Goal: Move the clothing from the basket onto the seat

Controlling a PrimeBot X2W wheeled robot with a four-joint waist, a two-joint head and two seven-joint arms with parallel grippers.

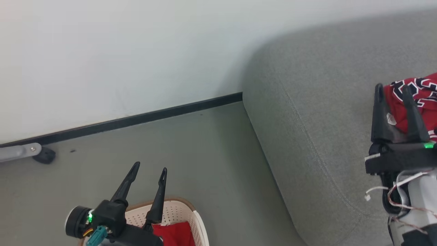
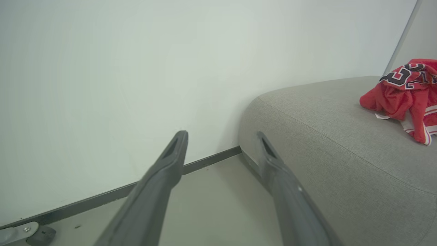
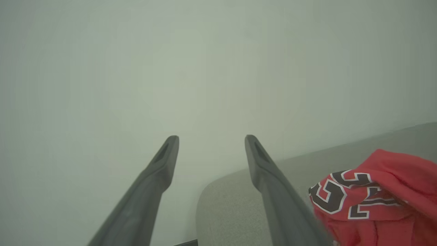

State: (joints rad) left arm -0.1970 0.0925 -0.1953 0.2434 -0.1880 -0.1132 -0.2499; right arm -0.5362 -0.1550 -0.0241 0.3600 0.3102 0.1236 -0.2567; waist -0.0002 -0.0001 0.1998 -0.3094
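Below me, grey-green floor runs to a white wall edged with a black skirting, and a dark caster foot sits at the far left beside it. To my right the grey seat has its rounded end against the wall.

My left gripper hangs over the basket, fingers spread with nothing between them; red clothing lies in the basket beneath it. My right gripper is over the seat, fingers apart and empty, with the lettered red garment lying on the seat just beside them.

My head view takes in the basket. My left wrist view shows the lettered garment's white striped hem and a small tag. My right wrist view, rather hazy, brings its block lettering up close.
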